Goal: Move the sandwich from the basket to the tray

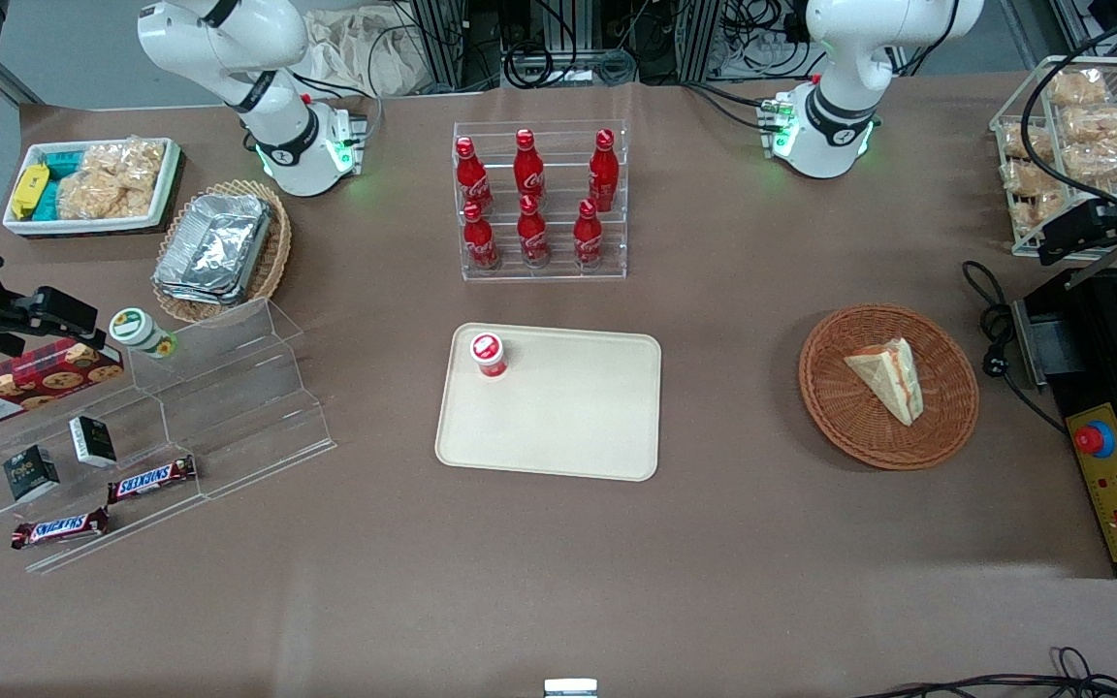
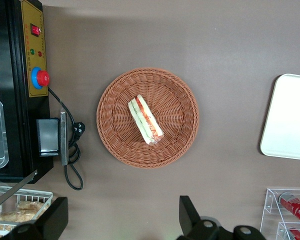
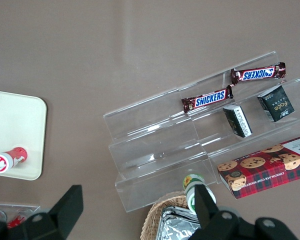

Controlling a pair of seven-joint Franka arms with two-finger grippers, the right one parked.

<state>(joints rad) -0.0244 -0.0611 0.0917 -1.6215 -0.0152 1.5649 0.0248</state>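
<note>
Sandwich (image 1: 886,376) in basket (image 1: 835,402). Basket at 3 o'clock from tray (image 1: 568,427), well apart, toward working arm's end. Gripper (image 2: 122,220) above table, beside basket, fingers spread. Bottle rack (image 1: 541,202) at 12 o'clock from tray.

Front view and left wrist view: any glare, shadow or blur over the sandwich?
Front view: even light, sandwich sharp in the basket, no glare. Left wrist view: sandwich crisp, filling layers readable; soft shadow band near the table edge; open claw hangs over bare table, clear of the basket.
</note>
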